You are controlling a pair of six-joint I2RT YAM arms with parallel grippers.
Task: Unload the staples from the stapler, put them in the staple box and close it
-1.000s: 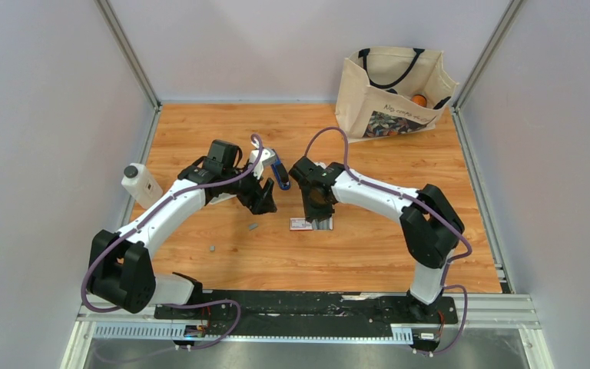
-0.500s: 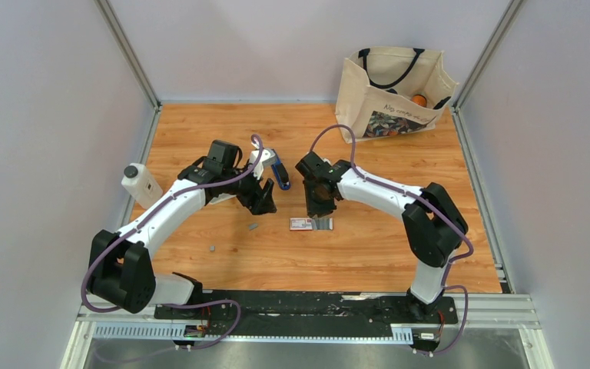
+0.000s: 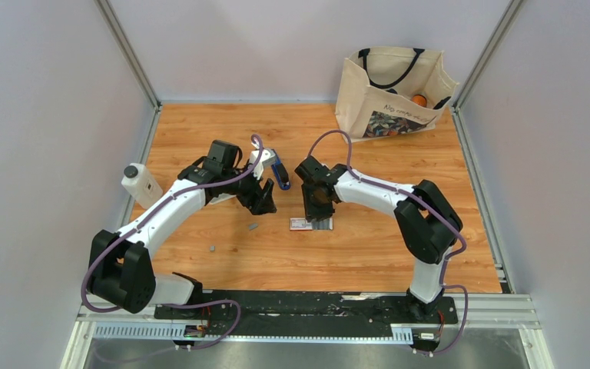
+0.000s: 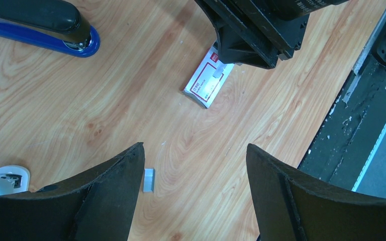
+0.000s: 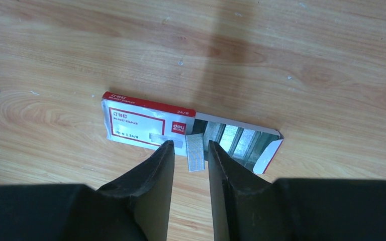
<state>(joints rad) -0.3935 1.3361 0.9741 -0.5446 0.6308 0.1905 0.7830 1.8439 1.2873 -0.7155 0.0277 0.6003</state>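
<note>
The blue stapler (image 3: 280,174) with a black top lies on the wooden table between the arms; its end shows in the left wrist view (image 4: 40,25). My left gripper (image 3: 265,204) (image 4: 195,153) is open and empty, with a short grey staple strip (image 4: 149,179) on the table beside its left finger. Two grey staple bits (image 3: 253,227) (image 3: 213,248) lie in front of it. My right gripper (image 3: 319,214) (image 5: 190,143) hovers over the white-and-red box (image 5: 148,123). Its jaws stand a narrow gap apart. Another staple strip (image 5: 195,152) lies between the fingertips, against the box's edge.
The box's inner tray (image 5: 241,143) is slid out and holds several staple strips. A white bottle with a black cap (image 3: 141,184) stands at the left edge. A cloth tote bag (image 3: 392,92) stands at the back right. Walls close in on three sides.
My right gripper has shifted slightly over the box. The left arm and the stapler have not moved.
</note>
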